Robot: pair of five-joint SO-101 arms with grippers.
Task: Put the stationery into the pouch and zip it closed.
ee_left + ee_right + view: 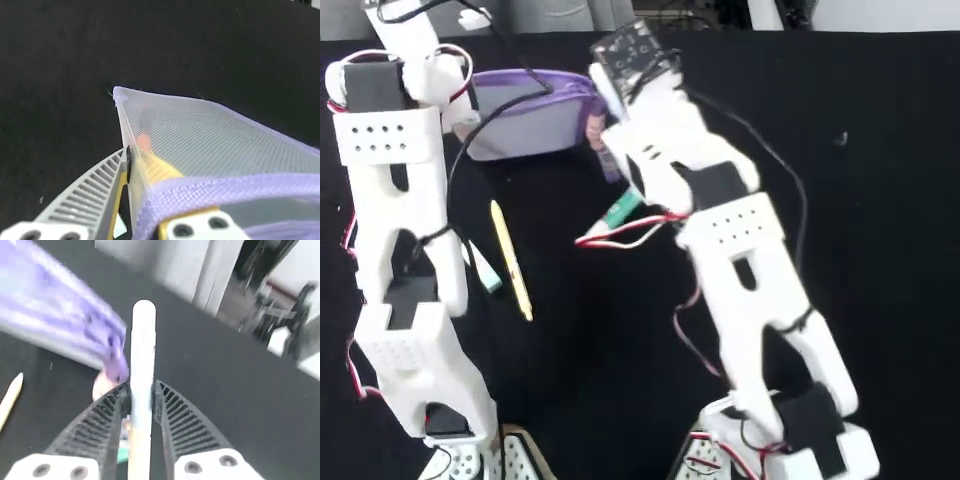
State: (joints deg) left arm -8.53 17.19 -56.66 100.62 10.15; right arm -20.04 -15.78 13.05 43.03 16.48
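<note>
The left gripper [131, 170] is closed on the edge of the pouch [530, 120], at the far side of the table [870, 200]. I think it pinches the purple rim to lift the pouch a little, so the pouch does not slide when something is pushed in. The right gripper [142, 390] clamps a white pen [143, 330] between its jaws. The pen's free end points toward the far side, past the right end of the pouch. A yellow pencil [510, 260] and a marker [485, 270] lie on the table beside the left arm (their turn comes later, I suppose), and the zip is not yet closed.
</note>
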